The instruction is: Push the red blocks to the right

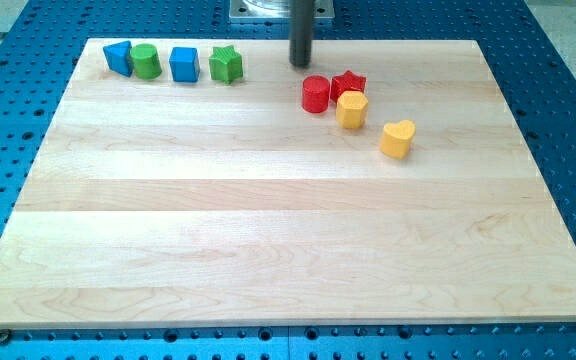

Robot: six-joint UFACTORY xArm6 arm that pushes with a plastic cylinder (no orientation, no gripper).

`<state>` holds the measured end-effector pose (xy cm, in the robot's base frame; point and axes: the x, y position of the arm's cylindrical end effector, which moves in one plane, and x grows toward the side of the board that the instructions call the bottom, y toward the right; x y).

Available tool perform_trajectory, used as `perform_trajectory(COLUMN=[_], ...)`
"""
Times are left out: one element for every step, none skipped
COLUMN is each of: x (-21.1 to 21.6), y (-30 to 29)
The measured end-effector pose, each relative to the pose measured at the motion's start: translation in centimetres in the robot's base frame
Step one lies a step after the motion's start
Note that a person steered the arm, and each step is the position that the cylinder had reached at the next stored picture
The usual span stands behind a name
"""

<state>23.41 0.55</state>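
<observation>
A red cylinder (315, 94) and a red star (349, 83) sit side by side near the view's top, right of centre. My tip (300, 64) stands just above and slightly left of the red cylinder, apart from it. A yellow hexagon block (352, 109) touches the red star's lower side and sits right of the cylinder. A yellow heart block (398, 138) lies a little further down and right.
Along the top left edge of the wooden board (268, 240) stand a blue triangle-like block (118, 57), a green cylinder (146, 62), a blue block (183, 64) and a green star (225, 65). Blue perforated table surrounds the board.
</observation>
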Motion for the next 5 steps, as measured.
perform_trajectory(x=[0.0,0.5,2.7,4.1,4.1], y=[-2.1,-4.4,-7.4,-8.2,-7.9])
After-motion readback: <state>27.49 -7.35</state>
